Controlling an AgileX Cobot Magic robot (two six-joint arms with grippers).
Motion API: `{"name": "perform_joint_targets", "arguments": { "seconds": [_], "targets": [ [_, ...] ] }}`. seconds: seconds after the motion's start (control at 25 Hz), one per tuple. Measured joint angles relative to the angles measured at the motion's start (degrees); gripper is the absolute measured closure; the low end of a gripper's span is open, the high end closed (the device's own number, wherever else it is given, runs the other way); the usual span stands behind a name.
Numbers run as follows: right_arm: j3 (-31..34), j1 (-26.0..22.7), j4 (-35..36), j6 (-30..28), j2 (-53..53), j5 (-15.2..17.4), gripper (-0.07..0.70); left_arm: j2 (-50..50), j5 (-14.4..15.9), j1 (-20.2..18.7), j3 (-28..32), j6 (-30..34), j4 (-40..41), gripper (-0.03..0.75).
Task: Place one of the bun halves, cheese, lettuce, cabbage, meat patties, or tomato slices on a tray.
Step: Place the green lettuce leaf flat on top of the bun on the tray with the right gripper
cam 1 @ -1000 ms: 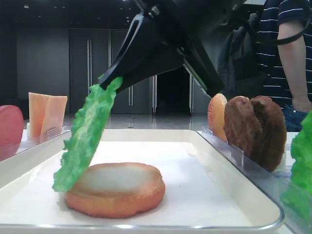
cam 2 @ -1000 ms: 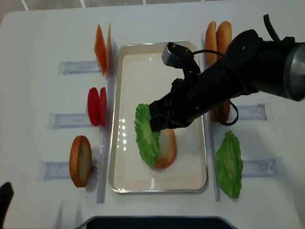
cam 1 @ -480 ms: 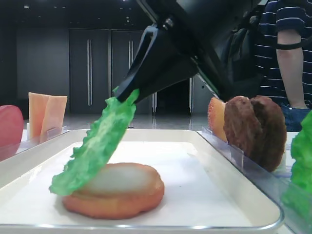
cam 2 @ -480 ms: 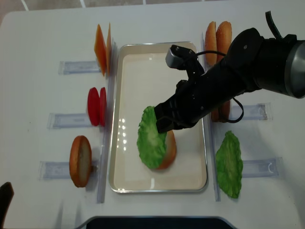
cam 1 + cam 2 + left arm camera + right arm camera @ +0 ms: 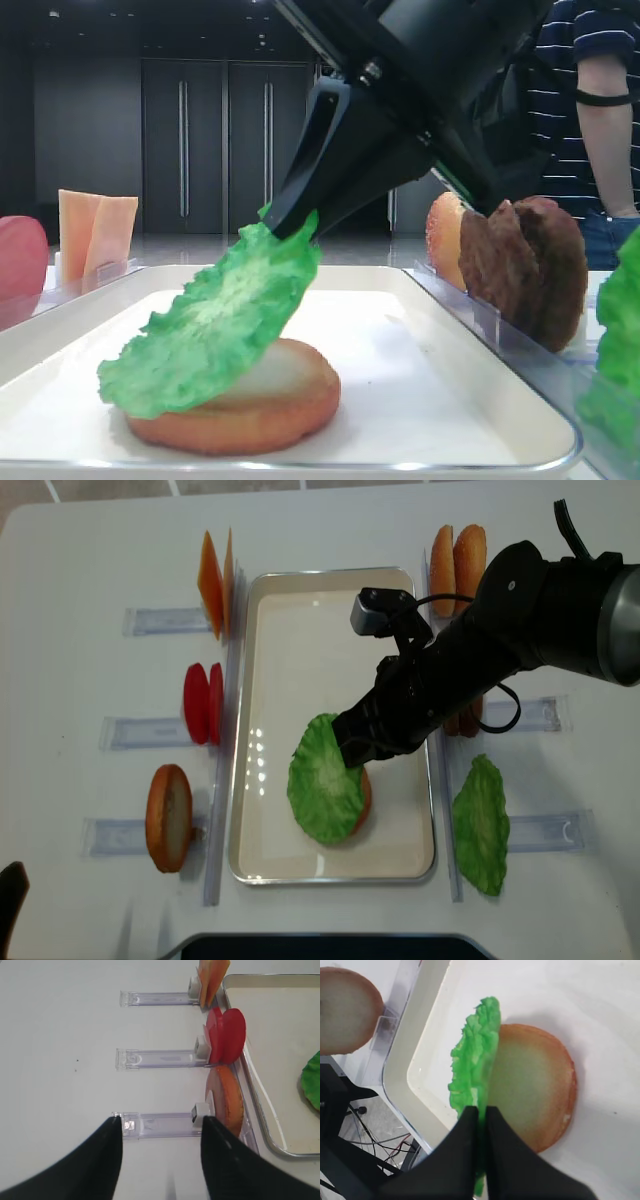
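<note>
Right wrist: right tool (image 5: 481,1110) pinches lettuce (image 5: 472,1065) edge.

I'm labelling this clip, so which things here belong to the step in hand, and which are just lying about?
In use:
- lettuce, pinched by the right claw, tilted over the bun
- bun half lying on the tray
- tray

Lying about:
- tomato slices
- cheese
- meat patties
- spare bun half
- second green leaf
- left claw, open over the table

The lettuce (image 5: 326,791) hides most of the bun half (image 5: 364,798); the tomato slice (image 5: 20,262) is cropped.
</note>
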Motion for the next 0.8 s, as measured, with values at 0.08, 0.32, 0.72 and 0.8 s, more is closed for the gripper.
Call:
{"name": "perform_joint_targets", "arguments": {
  "seconds": [0.08, 0.32, 0.72, 0.8],
  "targets": [
    [0.0, 0.0, -0.3, 0.3, 0.0, -0.1, 0.591, 0.0, 0.0, 0.0, 0.0, 0.0, 0.0, 0.325],
    [0.0, 0.0, -0.6, 0.4, 0.0, -0.2, 0.314, 0.0, 0.0, 0.0, 0.0, 0.0, 0.0, 0.325],
    [0.0, 0.0, -2.0, 0.8, -0.1, 0.1, 0.099, 0.0, 0.0, 0.0, 0.0, 0.0, 0.0, 0.325],
    [0.0, 0.0, -3.7, 1.0, -0.9, 0.2, 0.097, 0.0, 0.0, 0.0, 0.0, 0.0, 0.0, 0.325]
  ]
}}
